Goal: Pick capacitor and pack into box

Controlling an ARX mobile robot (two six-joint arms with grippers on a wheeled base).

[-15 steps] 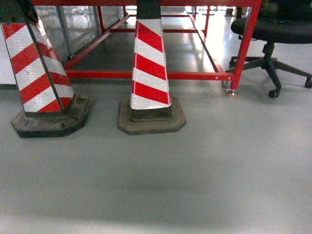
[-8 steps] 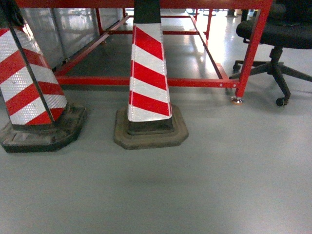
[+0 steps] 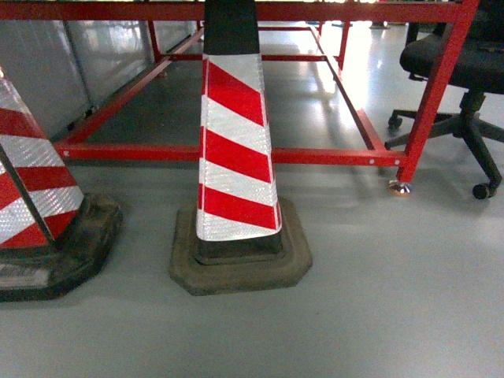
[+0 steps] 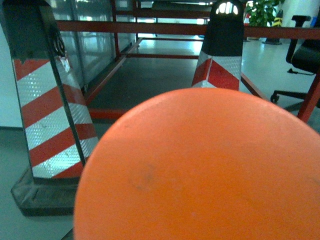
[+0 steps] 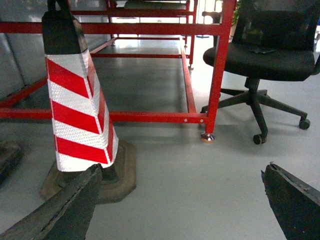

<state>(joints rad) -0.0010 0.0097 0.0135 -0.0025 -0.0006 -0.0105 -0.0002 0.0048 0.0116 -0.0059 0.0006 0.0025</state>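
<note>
filling the lower centre of the left wrist view, the orange capacitor [image 4: 200, 170] sits close against the lens; the left tool itself is hidden, so i cannot tell its state. the right tool [image 5: 180, 210] stands apart, its dark fingers [image 5: 65, 210] in the bottom corners. a red-and-white traffic cone [image 3: 232, 157] stands mid-frame before a red metal frame [image 3: 236, 153]; an office chair [image 3: 465, 71] sits upper right.

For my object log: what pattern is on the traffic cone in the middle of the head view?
Diagonal red and white reflective stripes on the cone, black top, dark base; head view shows it best.
</note>
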